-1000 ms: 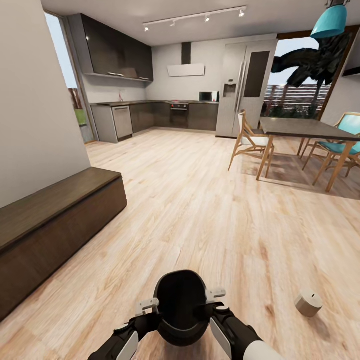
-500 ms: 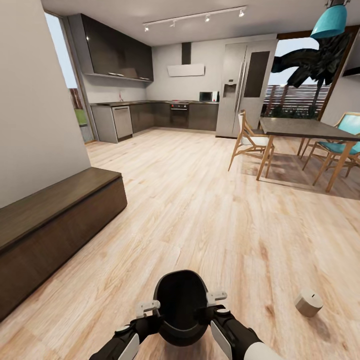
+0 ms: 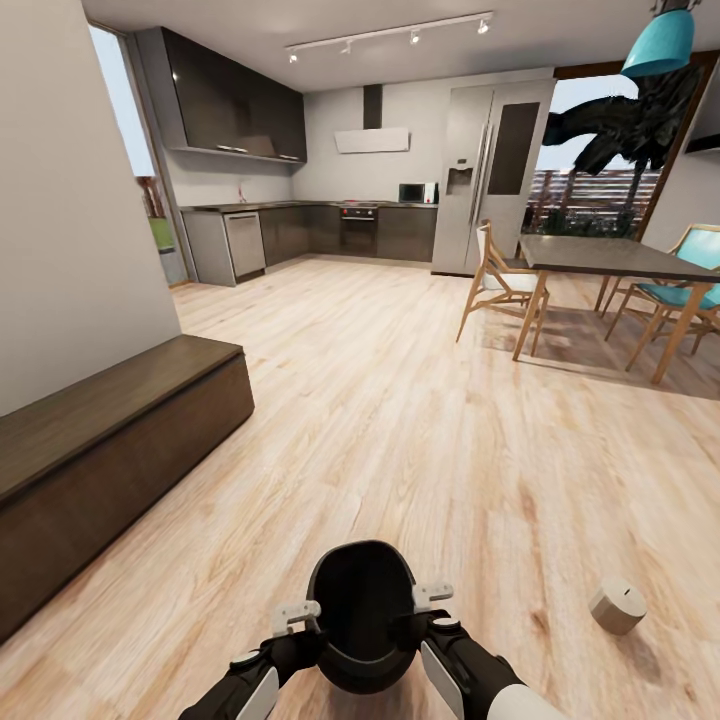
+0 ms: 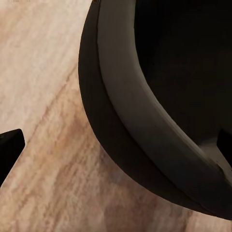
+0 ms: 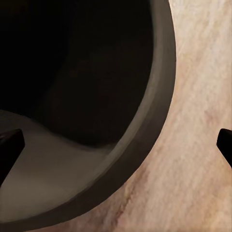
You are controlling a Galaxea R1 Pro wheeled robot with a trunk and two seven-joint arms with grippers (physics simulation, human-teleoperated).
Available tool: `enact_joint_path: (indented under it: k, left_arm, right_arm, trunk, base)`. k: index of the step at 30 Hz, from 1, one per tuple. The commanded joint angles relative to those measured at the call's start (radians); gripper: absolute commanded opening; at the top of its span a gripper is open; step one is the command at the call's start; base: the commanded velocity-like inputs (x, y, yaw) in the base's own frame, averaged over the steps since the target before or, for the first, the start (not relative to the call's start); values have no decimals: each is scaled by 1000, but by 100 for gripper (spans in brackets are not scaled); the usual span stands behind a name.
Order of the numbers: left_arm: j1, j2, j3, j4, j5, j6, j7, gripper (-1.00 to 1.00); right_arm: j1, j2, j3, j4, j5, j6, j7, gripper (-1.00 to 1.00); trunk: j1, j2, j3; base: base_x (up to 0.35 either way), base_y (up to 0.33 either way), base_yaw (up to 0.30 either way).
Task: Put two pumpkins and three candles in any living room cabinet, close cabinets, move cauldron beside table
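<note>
Left gripper (image 3: pixel 297 612), right gripper (image 3: pixel 432 594) open around opposite cauldron (image 3: pixel 361 610) rim sides — cabinet (image 3: pixel 110 450) far left.

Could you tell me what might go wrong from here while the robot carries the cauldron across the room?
1. The cauldron will be held only at its rim, between the left gripper and right gripper; if either slips, it could tilt or drop.
2. A small beige candle lies on the floor to the right; turning that way may knock it.
3. The cabinet juts out on the left, so drifting left risks a bump.
</note>
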Motion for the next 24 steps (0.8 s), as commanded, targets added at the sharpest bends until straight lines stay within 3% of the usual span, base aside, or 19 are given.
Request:
enact_joint_path:
  k: [1, 24]
  left_arm:
    - [0, 1, -3, -1, 7, 5, 0, 100]
    - [0, -12, -3, -1, 7, 4, 1, 100]
  right_arm:
    - [0, -1, 9, -2, -10, 5, -8, 100]
    - [0, -1, 9, -2, -10, 5, -8, 100]
  trunk:
    - [0, 0, -1]
    - [1, -1, -9]
  base:
    - [150, 0, 0]
    - [26, -2, 0]
